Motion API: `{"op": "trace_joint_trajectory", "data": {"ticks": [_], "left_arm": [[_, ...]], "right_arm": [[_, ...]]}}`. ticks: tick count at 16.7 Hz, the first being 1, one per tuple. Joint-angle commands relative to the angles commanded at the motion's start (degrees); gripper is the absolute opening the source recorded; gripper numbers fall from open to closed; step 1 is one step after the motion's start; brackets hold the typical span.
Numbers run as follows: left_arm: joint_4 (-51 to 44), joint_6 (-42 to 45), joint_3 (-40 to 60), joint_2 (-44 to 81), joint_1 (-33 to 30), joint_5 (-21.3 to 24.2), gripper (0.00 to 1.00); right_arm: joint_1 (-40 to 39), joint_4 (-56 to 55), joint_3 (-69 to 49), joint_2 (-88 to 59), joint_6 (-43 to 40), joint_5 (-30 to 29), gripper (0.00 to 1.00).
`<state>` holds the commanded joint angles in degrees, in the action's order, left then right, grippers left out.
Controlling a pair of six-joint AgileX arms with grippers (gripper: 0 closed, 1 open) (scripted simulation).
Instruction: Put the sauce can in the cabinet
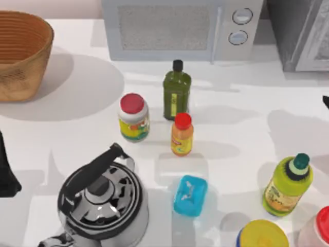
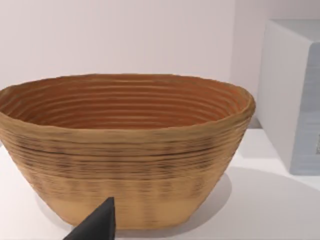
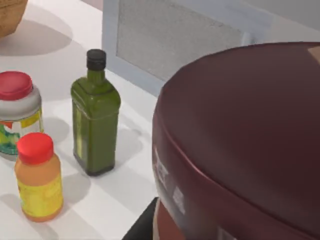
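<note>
Right wrist view: the sauce can [image 3: 240,135] sits huge and close against the camera, maroon-brown top up, apparently held in the right claw, though the fingers themselves are hidden and I cannot tell their grip for certain. Beyond the can stand a green oil bottle [image 3: 95,112], a small orange bottle with red cap [image 3: 37,177] and a red-lidded jar [image 3: 17,112], with the white microwave [image 3: 170,37] behind them.

Top view: the cabinet [image 1: 300,33] occupies the far right corner of the table [image 1: 241,118].

Left arm [image 1: 7,170] parked at the table's left edge; its claw faces the woven basket [image 2: 125,150], fingers' state not discernible.
</note>
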<state>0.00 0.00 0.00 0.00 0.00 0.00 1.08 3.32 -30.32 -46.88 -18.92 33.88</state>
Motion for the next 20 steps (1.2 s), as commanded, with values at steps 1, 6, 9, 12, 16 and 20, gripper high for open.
{"op": "trace_joint_trajectory", "data": {"ticks": [1, 6, 9, 12, 16, 20], "left_arm": [[0.00, 0.00, 0.00, 0.00, 0.00, 0.00, 1.00], [0.00, 0.00, 0.00, 0.00, 0.00, 0.00, 1.00], [0.00, 0.00, 0.00, 0.00, 0.00, 0.00, 1.00], [0.00, 0.00, 0.00, 0.00, 0.00, 0.00, 1.00], [0.00, 0.00, 0.00, 0.00, 0.00, 0.00, 1.00], [0.00, 0.00, 0.00, 0.00, 0.00, 0.00, 1.00]], "right_arm": [[0.07, -0.24, 3.34, 5.82, 2.18, -3.88, 0.00], [-0.33, -1.71, 19.02, 30.81, 12.08, -21.36, 0.00], [-0.81, -2.66, 26.05, 41.02, 16.38, -29.15, 0.00], [-1.06, -3.26, 29.91, 46.32, 18.67, -33.43, 0.00], [-1.08, -3.33, 30.32, 46.88, 18.92, -33.88, 0.00], [-1.07, -2.95, 29.63, 46.03, 18.96, -33.93, 0.00]]}}
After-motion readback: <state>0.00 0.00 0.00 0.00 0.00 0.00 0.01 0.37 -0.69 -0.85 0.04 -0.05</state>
